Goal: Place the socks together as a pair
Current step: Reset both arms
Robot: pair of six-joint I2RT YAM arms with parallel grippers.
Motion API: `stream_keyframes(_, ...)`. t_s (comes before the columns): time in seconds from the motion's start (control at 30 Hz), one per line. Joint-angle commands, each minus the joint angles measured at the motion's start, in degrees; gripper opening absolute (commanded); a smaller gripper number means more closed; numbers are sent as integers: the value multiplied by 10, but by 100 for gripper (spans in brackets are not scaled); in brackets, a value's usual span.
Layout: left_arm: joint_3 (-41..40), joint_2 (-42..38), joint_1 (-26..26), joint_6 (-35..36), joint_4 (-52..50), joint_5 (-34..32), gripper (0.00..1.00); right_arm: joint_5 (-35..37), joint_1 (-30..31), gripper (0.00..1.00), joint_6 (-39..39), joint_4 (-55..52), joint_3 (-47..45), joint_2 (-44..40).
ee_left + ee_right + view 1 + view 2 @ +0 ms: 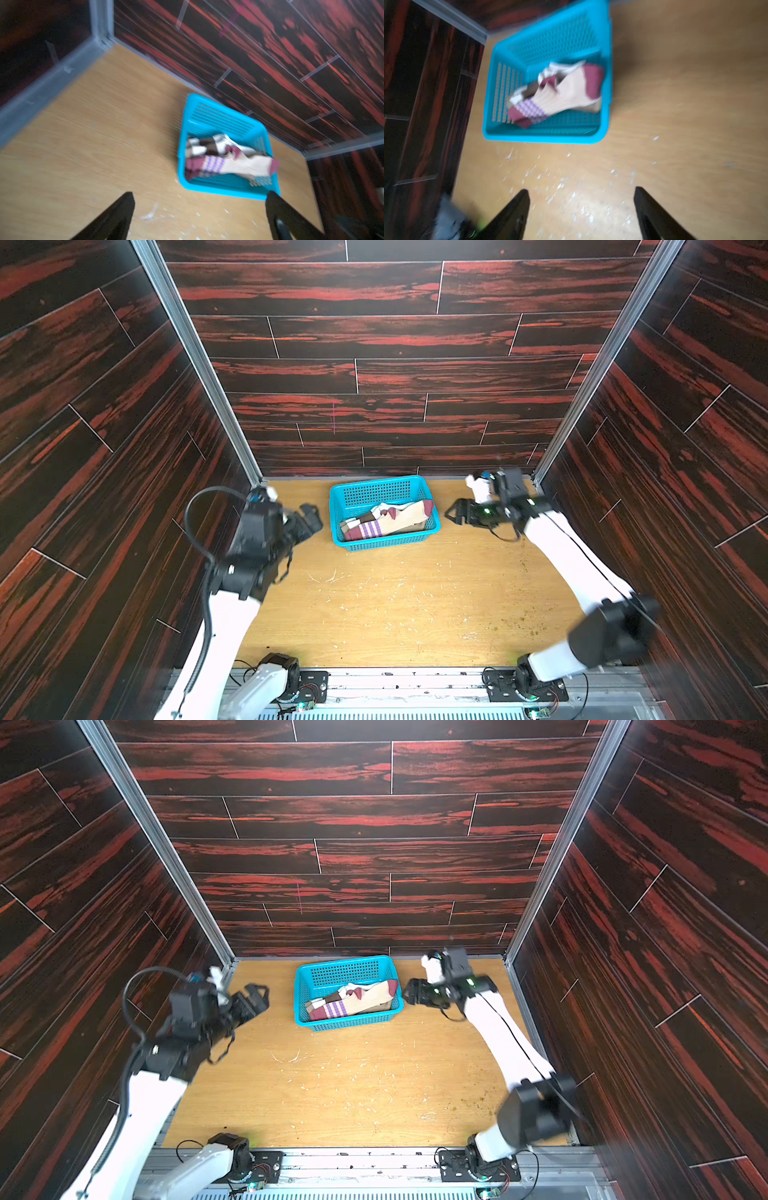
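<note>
A turquoise perforated plastic basket (376, 492) (345, 971) sat at twelve o'clock on the light wooden bench (395, 605), close to the dark red back wall (395, 377). The socks (357, 1001) lay heaped inside it: a cream sock with a maroon toe and purple stripes (395, 519) (569, 91) on top, running from eight to two o'clock, over a white sock with brown bands (199, 148). The left gripper (311, 516) (200, 196) hovered at the basket's nine o'clock, its fingers (122, 212) spread and empty. The right gripper (455, 514) (581, 192) hovered at three o'clock, just beside the rim, likewise spread, gripping nothing.
</note>
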Motion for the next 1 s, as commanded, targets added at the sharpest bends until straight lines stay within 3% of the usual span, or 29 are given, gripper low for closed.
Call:
stream_keyframes(0.0,-101,-24,5,35,56,-136,100,99,-42,86,-36,110,-109,-53)
stream_keyframes(0.17,-262,-32,17,88,229,-260,100,154,-91,91,-30,219,-256,-113)
stream_keyframes(0.3,-376,-23,32,174,421,-299,100,234,-92,95,-25,319,-354,-156)
stream_keyframes(0.5,-455,98,91,229,627,-250,100,281,-98,96,-65,592,-500,-142)
stream_keyframes(0.6,-427,173,111,250,674,-199,100,291,-108,96,-90,757,-546,-78)
stream_keyframes(0.67,-420,239,121,250,764,-176,100,280,-117,97,-94,859,-567,-23)
stream_keyframes(0.7,-399,260,130,243,750,-152,100,277,-119,97,-97,797,-539,-17)
stream_keyframes(0.73,-380,280,134,242,729,-110,100,280,-115,97,-127,824,-541,-4)
stream_keyframes(0.83,-398,384,134,276,892,-39,100,293,-124,99,-166,1029,-620,-4)
stream_keyframes(0.87,-404,392,135,274,931,-37,100,285,-141,99,-142,1022,-623,2)
stream_keyframes(0.93,-384,347,137,271,801,-25,100,232,-173,99,-120,1087,-628,66)
stream_keyframes(0.97,-384,358,137,272,816,-28,100,226,-176,99,-122,1091,-614,89)
